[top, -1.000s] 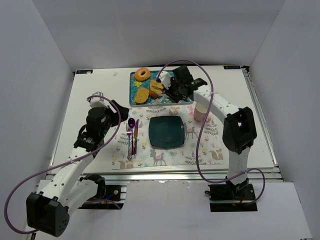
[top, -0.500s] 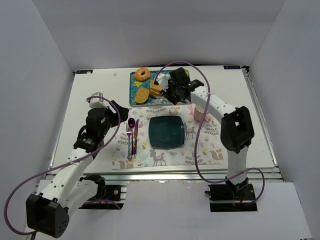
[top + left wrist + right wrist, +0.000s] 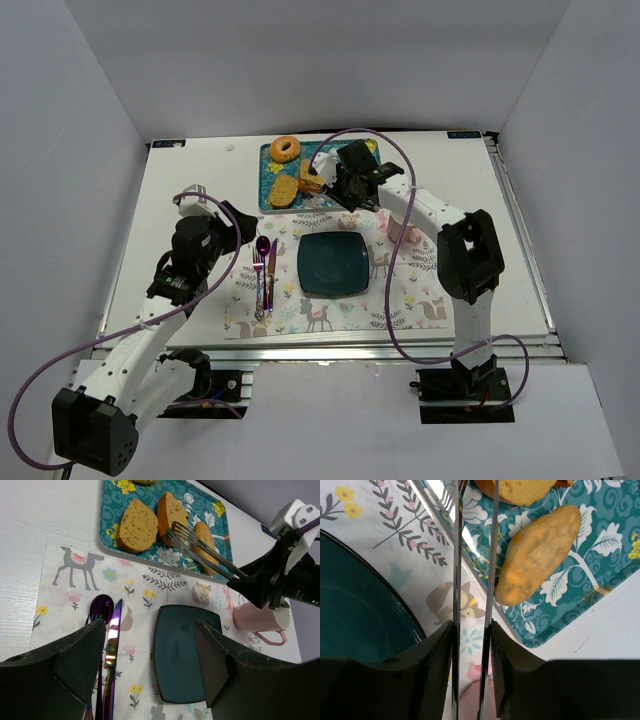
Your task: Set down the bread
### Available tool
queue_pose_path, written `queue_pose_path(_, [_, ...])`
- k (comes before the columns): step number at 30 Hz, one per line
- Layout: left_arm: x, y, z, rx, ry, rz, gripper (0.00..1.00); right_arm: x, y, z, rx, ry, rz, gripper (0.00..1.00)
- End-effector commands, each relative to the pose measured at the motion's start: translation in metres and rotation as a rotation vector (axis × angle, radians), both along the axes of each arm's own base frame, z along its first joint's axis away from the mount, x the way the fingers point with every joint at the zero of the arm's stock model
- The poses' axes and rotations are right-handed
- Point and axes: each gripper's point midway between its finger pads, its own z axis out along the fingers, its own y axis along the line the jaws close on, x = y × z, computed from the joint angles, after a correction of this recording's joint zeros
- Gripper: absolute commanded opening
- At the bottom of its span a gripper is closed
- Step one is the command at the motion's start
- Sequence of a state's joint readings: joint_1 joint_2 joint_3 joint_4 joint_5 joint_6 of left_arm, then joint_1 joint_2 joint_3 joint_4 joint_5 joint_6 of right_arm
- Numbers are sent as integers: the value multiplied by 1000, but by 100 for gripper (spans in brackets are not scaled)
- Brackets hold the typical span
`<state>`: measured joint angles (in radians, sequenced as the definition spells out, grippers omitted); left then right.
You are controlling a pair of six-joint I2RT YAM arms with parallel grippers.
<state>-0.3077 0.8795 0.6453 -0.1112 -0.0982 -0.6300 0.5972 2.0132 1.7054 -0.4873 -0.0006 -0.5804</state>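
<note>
Two golden-brown bread slices (image 3: 285, 190) (image 3: 312, 178) lie on the teal patterned tray (image 3: 268, 205); the left wrist view shows them too (image 3: 137, 525) (image 3: 170, 510). My right gripper (image 3: 352, 180) (image 3: 471, 645) is shut on metal tongs (image 3: 200, 545) (image 3: 456, 555). The tong tips sit at the near edge of the right slice (image 3: 520, 487); whether they grip it I cannot tell. The dark teal square plate (image 3: 334, 264) (image 3: 185, 660) (image 3: 355, 615) sits bare on the placemat. My left gripper (image 3: 235, 222) (image 3: 150, 655) is open and empty above the placemat.
A donut (image 3: 285, 149) and a narrow roll (image 3: 207, 540) (image 3: 537, 552) share the tray. A pink cup (image 3: 400, 228) (image 3: 257, 620) stands right of the plate. A purple spoon, fork and knife (image 3: 265, 275) (image 3: 107, 630) lie left of it.
My right arm has moved down, bringing the tongs closer over the right bread slice. The left arm has not moved.
</note>
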Motion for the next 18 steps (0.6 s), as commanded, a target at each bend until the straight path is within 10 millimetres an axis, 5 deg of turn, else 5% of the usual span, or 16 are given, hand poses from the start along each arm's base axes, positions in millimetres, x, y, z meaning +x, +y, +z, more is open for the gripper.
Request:
queue_pose_path(1, [0,3,7,-10,-28,19,81,9,2,10,3,-61,-6,39])
queue_pose_path(9, [-1,3,8,-10,-30,20,81,6,3,9,9,-49,-3,15])
queue_pose_path(18, [-1,4,12,-15,-42,24,81,-7,9,54,117,-90,25,4])
